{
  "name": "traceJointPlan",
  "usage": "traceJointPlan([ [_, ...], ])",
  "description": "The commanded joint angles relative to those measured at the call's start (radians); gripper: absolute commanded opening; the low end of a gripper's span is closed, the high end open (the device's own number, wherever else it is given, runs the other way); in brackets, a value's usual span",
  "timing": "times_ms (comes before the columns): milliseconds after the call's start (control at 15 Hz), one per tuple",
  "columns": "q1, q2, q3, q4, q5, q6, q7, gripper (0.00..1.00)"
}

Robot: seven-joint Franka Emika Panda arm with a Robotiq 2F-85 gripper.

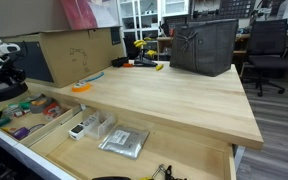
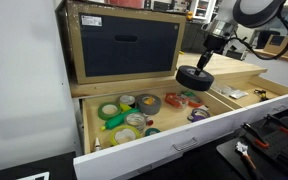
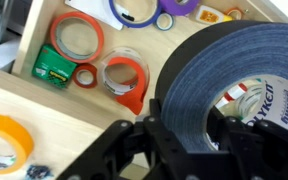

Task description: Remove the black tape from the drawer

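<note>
Pinches the black tape (image 2: 195,79), a matte flat ring, in the hand (image 2: 200,66), above the open drawer (image 2: 164,143). Holds, between pale-wood dividers behind a white front, loose round tape rolls (image 2: 147,102): green, grey, red, purple.

The pale wooden tabletop (image 1: 164,100) is overlooked obliquely; the open pale-wood drawer (image 2: 154,142) is faced frontally and seen closely from the wrist.

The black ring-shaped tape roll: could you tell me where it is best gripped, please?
Pinch the wall of the black ring-shaped tape roll from above: one jaw in the round centre hole, one outside. The wall fits between the jaws; the whole disc looks too wide. The gripper holds it so.
</note>
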Motion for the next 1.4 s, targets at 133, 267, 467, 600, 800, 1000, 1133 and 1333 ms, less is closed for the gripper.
traceJointPlan([
  [133, -0.008, -0.043, -0.103, 0.008, -0.021, -0.032, 0.028, 0.19],
  [267, -0.012, -0.049, -0.126, 0.009, -0.016, -0.043, 0.022, 0.19],
  [467, -0.021, -0.070, -0.158, 0.008, -0.012, -0.079, 0.010, 0.19],
  [600, -0.037, -0.083, -0.179, 0.008, -0.023, -0.097, 0.026, 0.19],
  [800, -0.076, -0.097, -0.215, 0.007, -0.043, -0.096, 0.048, 0.19],
  [1000, -0.116, -0.105, -0.246, 0.009, -0.070, -0.086, 0.076, 0.19],
  [1133, -0.138, -0.101, -0.259, 0.013, -0.092, -0.064, 0.103, 0.19],
  [1333, -0.169, -0.097, -0.261, 0.027, -0.147, -0.044, 0.164, 0.19],
])
